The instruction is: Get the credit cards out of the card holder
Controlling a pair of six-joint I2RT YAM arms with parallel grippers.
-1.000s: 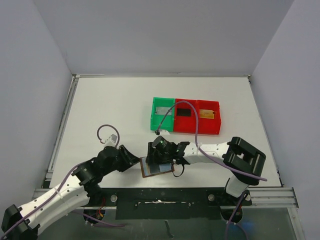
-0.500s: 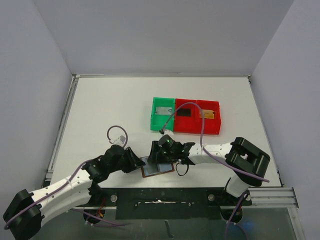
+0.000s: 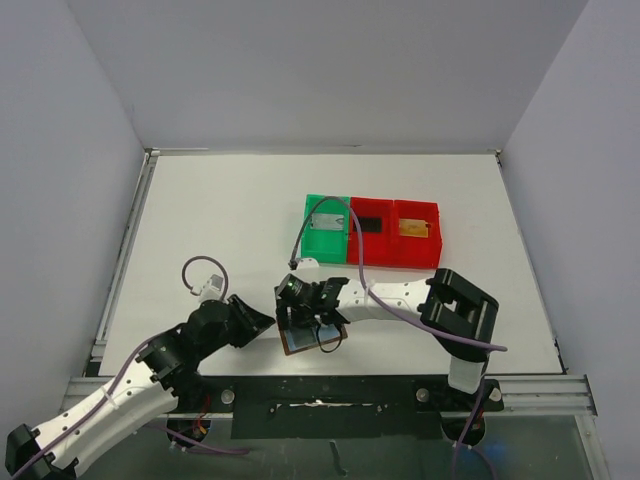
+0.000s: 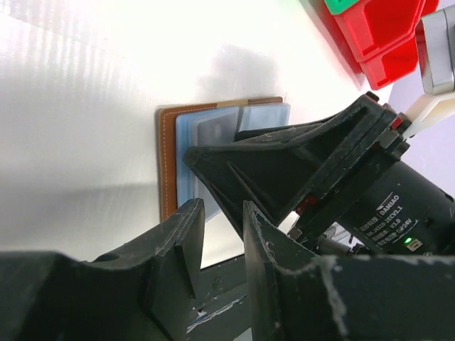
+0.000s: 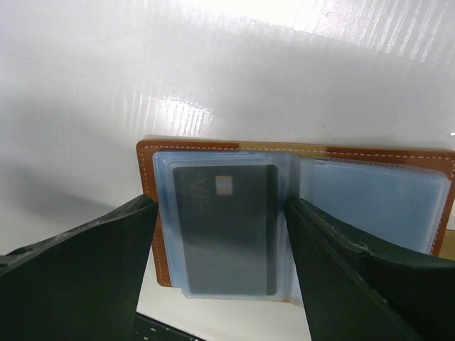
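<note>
Card holder (image 3: 314, 343) lies open and flat on the desk (image 3: 220, 230), close to the near edge, between the two arms.

Right fingers (image 5: 85, 270): spread wide, one on each side of the holder's left page, gripping nothing. Whether the tips touch the desk cannot be told.

Left page: a dark card (image 5: 224, 227) in a clear bluish sleeve, with a small pale square near its top edge. No writing on it is legible. The sleeve on the right page looks to hold no card. Brown leather border with pale stitching.

Left fingers (image 4: 178, 256): only narrowly parted, nothing between them, tips just beside the holder's brown outer edge. Contact cannot be told.

Writing: the label (image 4: 387, 213) on the right arm's wrist motor reads "DAMIAO". The smaller lines are too fine to read. A green lamp (image 4: 410, 241) is lit beside it.

Far side of the desk, three trays in a row, touching:
- green tray (image 3: 322, 255): grey card (image 3: 327, 222)
- middle red tray (image 3: 370, 257): black card (image 3: 371, 224)
- right-hand red tray (image 3: 418, 260): golden card (image 3: 411, 230)
</note>
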